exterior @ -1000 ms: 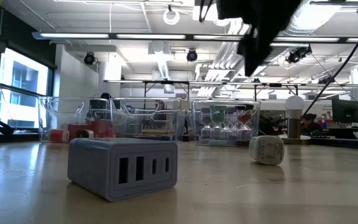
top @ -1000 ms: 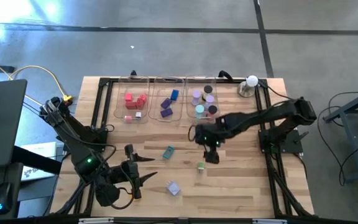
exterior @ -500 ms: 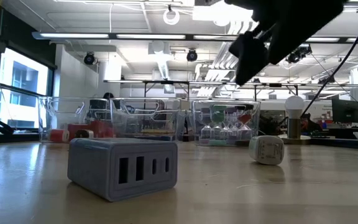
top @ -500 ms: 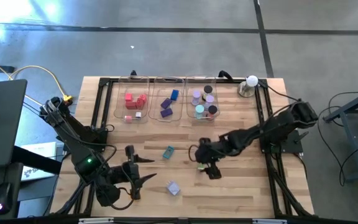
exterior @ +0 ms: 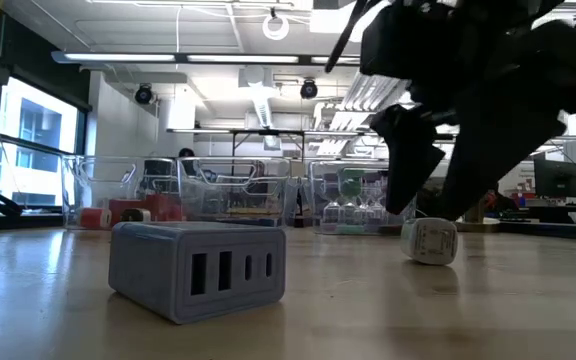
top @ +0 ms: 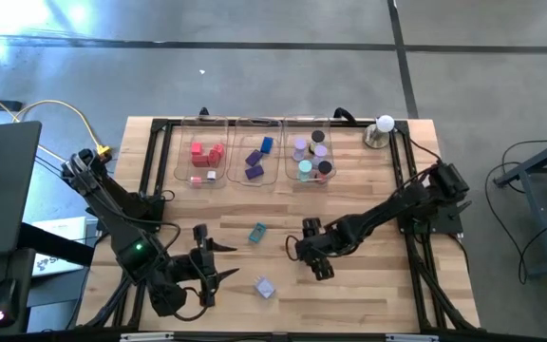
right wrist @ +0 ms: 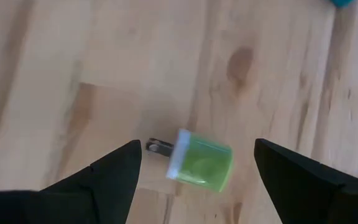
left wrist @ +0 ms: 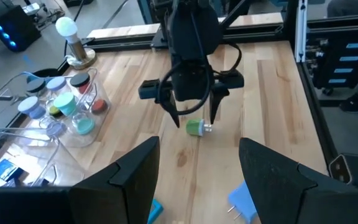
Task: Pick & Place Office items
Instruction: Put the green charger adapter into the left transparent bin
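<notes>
Sorting is well advanced but not finished. Three clear trays stand in a row along the far edge of the table [top: 368, 285], and all are loaded. The left tray [top: 203, 169] holds red and pink pieces. The middle tray [top: 258, 169] holds purple and blue pieces. The right tray [top: 311, 169] holds round discs in lilac, teal, black and other colours, and is the landmark for what follows.

Three items remain loose on the table, all on the operator's side of the right tray. The green plug-like piece [right wrist: 199, 165], with a white collar and metal prongs, lies on its side nearest that tray's front. The teal piece [top: 257, 232] lies further across, toward the left arm. The lavender block [top: 265, 287], a small multi-socket adapter in the low view, lies farthest from the tray, close to the near edge.

The right gripper [left wrist: 194, 117] is at work, lowered over the green piece with its fingers spread wide to either side of it. The fingers are not touching the piece and nothing is held. In my judgement this is the approach to a grasp, not yet made.

The left gripper [top: 215, 259] waits raised over the near side of the table, well away from the right tray. Its fingers stand apart and hold nothing.

Judged outstanding: the grasp and placement of the green piece, then the teal piece and the lavender block.
</notes>
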`<state>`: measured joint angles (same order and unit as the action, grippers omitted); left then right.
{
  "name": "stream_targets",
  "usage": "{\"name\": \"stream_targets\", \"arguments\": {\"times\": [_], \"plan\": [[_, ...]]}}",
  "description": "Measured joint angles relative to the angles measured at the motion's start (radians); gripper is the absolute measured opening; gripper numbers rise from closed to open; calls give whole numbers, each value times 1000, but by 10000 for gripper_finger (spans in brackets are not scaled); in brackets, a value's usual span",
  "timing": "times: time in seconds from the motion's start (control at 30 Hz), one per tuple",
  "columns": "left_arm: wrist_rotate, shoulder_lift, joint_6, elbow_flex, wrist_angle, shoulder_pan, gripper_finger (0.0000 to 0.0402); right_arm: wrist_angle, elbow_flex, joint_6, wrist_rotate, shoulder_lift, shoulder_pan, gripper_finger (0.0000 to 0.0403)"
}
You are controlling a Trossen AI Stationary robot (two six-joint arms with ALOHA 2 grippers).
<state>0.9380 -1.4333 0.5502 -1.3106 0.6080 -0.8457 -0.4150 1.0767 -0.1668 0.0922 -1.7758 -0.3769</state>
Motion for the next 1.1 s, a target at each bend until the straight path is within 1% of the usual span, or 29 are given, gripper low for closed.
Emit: {"name": "stream_targets", "arguments": {"times": [0.5, 0.87, 1.1], "plan": [[-34, -43, 0, 2, -2, 33, 214, -32, 0, -108, -18, -1, 6, 301], [-34, -43, 4, 2, -6, 32, 214, 7, 2, -98, -59, -90, 13, 301], [-34, -44, 6, 2, -7, 32, 214, 7, 3, -86, -63, -91, 17, 301]]}}
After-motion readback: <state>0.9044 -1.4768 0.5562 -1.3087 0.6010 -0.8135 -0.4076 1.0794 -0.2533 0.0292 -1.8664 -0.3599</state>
